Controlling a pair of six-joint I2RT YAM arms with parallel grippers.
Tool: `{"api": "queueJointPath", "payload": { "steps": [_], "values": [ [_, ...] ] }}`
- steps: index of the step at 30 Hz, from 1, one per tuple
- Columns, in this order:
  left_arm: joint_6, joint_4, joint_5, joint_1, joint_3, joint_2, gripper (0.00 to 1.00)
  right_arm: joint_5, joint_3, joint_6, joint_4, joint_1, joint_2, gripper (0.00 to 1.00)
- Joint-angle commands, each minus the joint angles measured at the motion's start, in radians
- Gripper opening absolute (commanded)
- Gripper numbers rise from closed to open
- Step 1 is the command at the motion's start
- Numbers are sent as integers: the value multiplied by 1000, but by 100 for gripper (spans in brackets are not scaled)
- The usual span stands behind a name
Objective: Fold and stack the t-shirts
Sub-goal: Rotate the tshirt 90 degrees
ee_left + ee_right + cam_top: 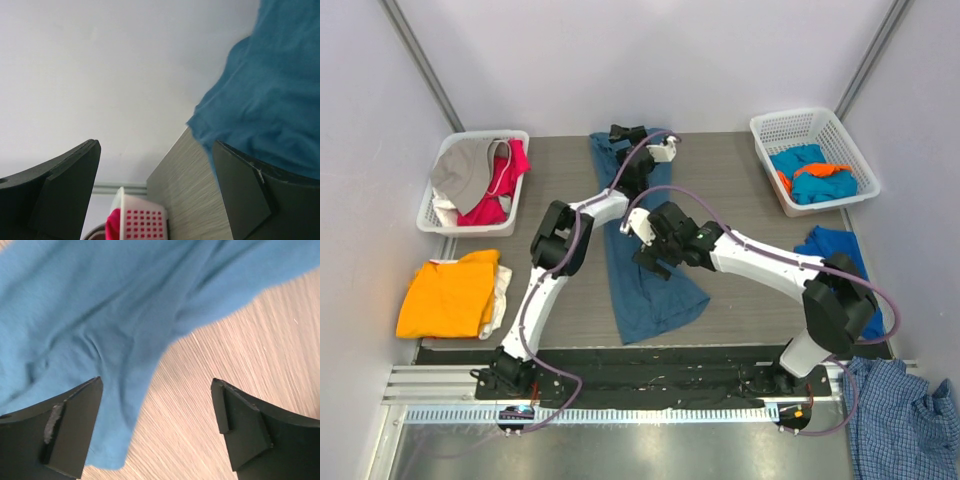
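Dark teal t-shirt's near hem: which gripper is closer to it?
Right. The right gripper is over the dark teal t-shirt's middle, short of the hem; the left gripper is at its far end.

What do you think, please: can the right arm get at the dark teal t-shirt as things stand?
Probably yes. The right pincer is open just above the edge of the dark teal t-shirt on the table, nothing between them, and the left arm is off at its far end.

Your left arm stretches far forward, your right arm bends inward, and left gripper (155, 150) and right gripper (157, 386) both gape wide.
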Motion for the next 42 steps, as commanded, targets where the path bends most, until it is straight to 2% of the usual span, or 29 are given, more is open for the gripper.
{"api": "queueJointPath", "payload": {
  "steps": [1, 6, 8, 9, 15, 19, 23, 27, 30, 31, 34, 37, 42],
  "values": [
    [-110, -51, -63, 0, -152, -260, 100, 125, -68, -15, 53, 3, -121, 100],
    [-355, -385, -40, -1, -398, -503, 100, 219, -122, 14, 87, -39, -206, 100],
    [-439, -500, 3, -6, -447, -611, 100, 228, -122, 32, 87, -65, -224, 100],
    [-504, -622, 27, -9, -495, -644, 100, 239, -124, 37, 89, -72, -230, 100],
    [-626, -930, 159, -113, -697, -856, 100, 273, -142, 71, 81, -109, -249, 100],
    [-701, -1005, 219, -211, -846, -983, 100, 218, -205, 72, 34, -119, -288, 99],
    [-787, -1129, 369, -227, -917, -1112, 100, 152, -255, 34, -52, -120, -333, 97],
    [-790, -1263, 492, -245, -969, -1224, 100, 84, -320, -15, -109, -120, -399, 95],
    [-789, -1343, 566, -255, -975, -1246, 100, -15, -355, -46, -154, -120, -439, 92],
    [-786, -1367, 643, -259, -972, -1246, 100, -31, -367, -54, -170, -120, -443, 90],
    [-770, -1443, 762, -287, -968, -1223, 98, -100, -384, -69, -209, -119, -436, 86],
    [-757, -1476, 810, -328, -977, -1194, 95, -152, -395, -71, -210, -119, -431, 82],
    [-773, -1432, 834, -360, -991, -1166, 93, -132, -433, -77, -149, -119, -433, 80]
  ]
}}
